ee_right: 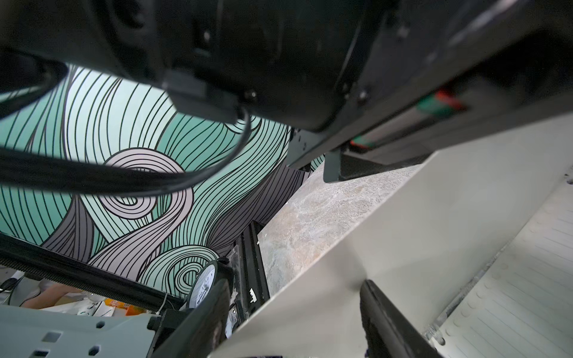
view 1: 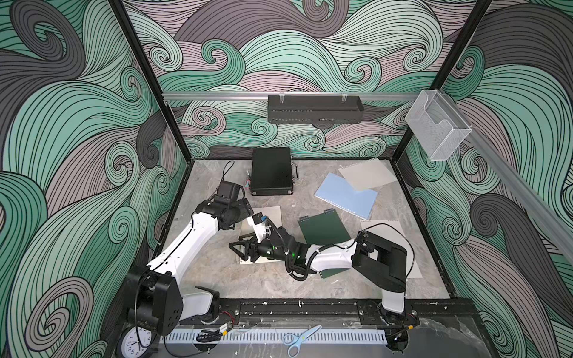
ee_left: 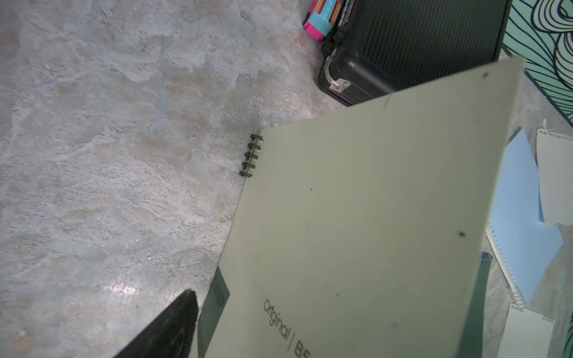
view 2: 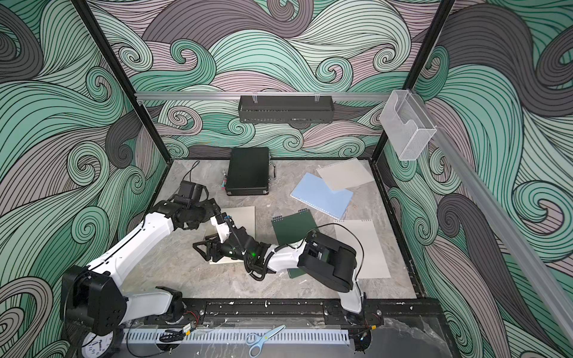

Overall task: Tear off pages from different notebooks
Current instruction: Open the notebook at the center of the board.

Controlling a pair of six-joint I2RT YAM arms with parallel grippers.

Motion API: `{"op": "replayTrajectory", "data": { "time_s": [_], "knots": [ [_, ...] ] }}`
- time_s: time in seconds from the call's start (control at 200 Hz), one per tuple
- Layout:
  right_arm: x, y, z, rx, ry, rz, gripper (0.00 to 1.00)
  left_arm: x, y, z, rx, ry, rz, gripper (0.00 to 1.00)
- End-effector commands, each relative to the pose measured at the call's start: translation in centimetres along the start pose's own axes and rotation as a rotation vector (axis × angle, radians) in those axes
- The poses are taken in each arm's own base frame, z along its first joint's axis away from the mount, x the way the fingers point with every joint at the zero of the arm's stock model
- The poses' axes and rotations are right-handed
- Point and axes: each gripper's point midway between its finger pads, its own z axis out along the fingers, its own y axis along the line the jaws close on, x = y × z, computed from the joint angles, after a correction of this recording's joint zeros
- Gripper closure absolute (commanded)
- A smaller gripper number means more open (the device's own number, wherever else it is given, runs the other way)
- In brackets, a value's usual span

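- The beige notebook point(view 1: 269, 214) lies just in front of the black case point(view 1: 272, 175), on the side of the arm bases, with its cover tilted up.
- Your right gripper point(ee_right: 296, 285) is released, its jaws straddling that cover. Close here and you would likely pinch the cover, not a lined page.
- Only one finger of your left gripper point(view 1: 250, 215) shows, but it is open and does not grip. The cover may flop down.
- Nothing visibly pins the notebook, so a pull could drag it rather than tear.
- To the right of the case, your right arm hangs over the green notebook point(view 1: 322, 229) and a loose page point(view 1: 390, 235). A sweep could shove both.
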Motion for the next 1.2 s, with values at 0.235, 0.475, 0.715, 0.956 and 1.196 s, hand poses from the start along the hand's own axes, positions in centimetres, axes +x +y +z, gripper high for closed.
{"op": "replayTrajectory", "data": {
  "time_s": [0.235, 0.475, 0.715, 0.956, 1.196],
  "knots": [
    [0.0, 0.0, 0.0, -0.026, 0.001, -0.048, 0.34, -0.3, 0.7, -0.1, -0.078, 0.008, -0.012, 0.54],
    [-1.7, -1.0, -2.3, -0.011, -0.038, -0.035, 0.33, -0.4, 1.2, 0.4, -0.114, 0.012, -0.012, 0.68],
    [-2.7, -2.0, -6.4, 0.061, -0.092, -0.043, 0.32, -0.5, 1.3, 1.0, -0.135, 0.025, -0.015, 0.94],
    [-2.5, -2.6, -10.2, 0.136, -0.098, -0.008, 0.31, -0.7, 1.4, 0.6, -0.147, 0.028, -0.005, 1.0],
    [-2.4, -8.5, -15.4, 0.568, -0.068, 0.003, 0.33, -1.3, 0.1, -0.1, -0.077, 0.011, 0.058, 1.0]
  ]
}}
